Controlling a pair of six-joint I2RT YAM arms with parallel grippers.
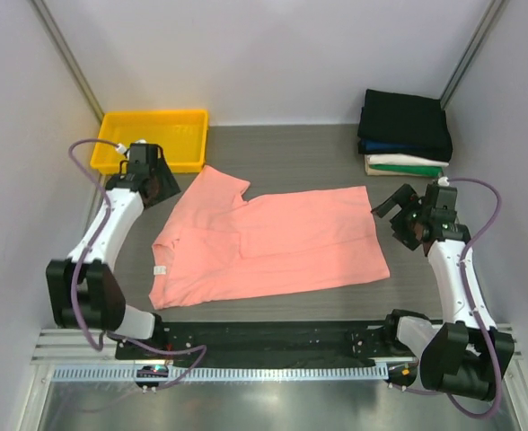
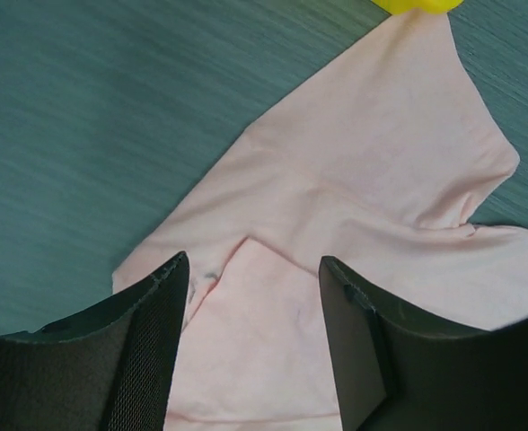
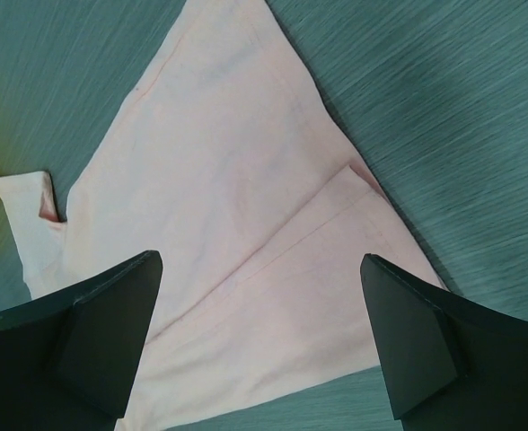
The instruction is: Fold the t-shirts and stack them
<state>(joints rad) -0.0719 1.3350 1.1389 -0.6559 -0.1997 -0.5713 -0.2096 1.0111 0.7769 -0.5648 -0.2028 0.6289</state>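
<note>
A salmon-pink t-shirt (image 1: 273, 244) lies folded lengthwise across the middle of the dark table, one short sleeve (image 1: 219, 184) pointing toward the back. My left gripper (image 1: 159, 184) hovers just left of that sleeve, open, with pink cloth (image 2: 336, 197) and dark table showing below its fingers (image 2: 156, 314). My right gripper (image 1: 392, 208) hangs at the shirt's right end, wide open above the hem (image 3: 273, 269), holding nothing. A stack of folded t-shirts (image 1: 406, 130), black on top with blue, white and green under it, sits at the back right corner.
A yellow plastic tray (image 1: 156, 135) stands at the back left, close behind the left gripper. Grey walls close in on both sides and the back. A black rail (image 1: 273, 337) with the arm bases runs along the near edge.
</note>
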